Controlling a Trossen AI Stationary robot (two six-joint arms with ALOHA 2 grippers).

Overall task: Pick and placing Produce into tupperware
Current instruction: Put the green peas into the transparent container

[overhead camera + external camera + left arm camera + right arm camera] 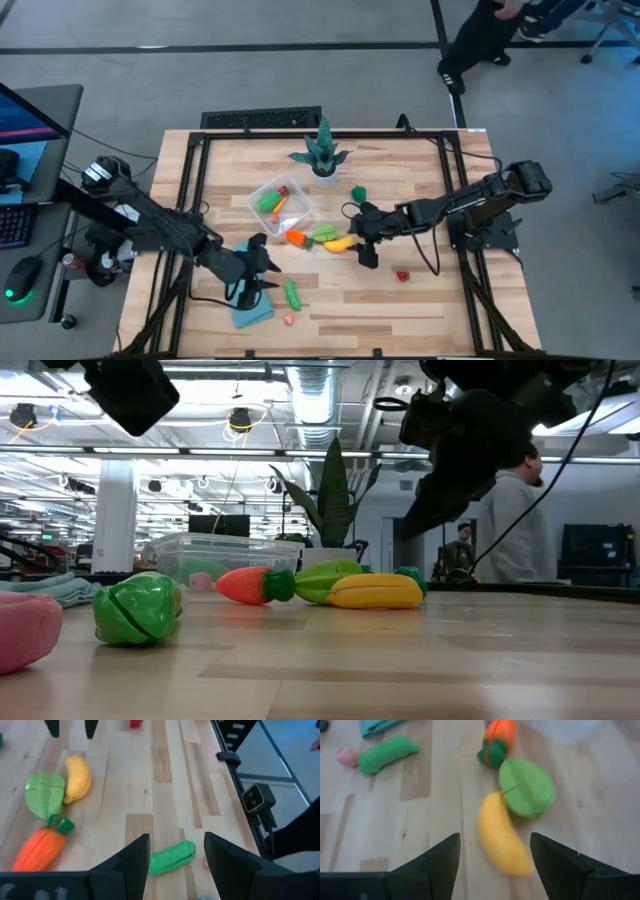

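Observation:
The clear tupperware (281, 203) stands left of centre with green, orange and red pieces inside. On the table beside it lie an orange carrot (296, 238), a green leaf piece (323, 234) and a yellow banana (340, 243). A green cucumber (291, 293) and a pink piece (288, 319) lie near the front. My left gripper (176, 840) hovers open over the cucumber (172, 857). My right gripper (494, 839) hangs open above the banana (502, 840), one finger on either side of it in the wrist view.
A spiky plant in a white pot (322, 157) stands at the far middle. A light-blue cloth (250, 311) lies at the front left. A green piece (358, 193) and a red piece (402, 275) lie loose on the right. People stand beyond the table (510, 520).

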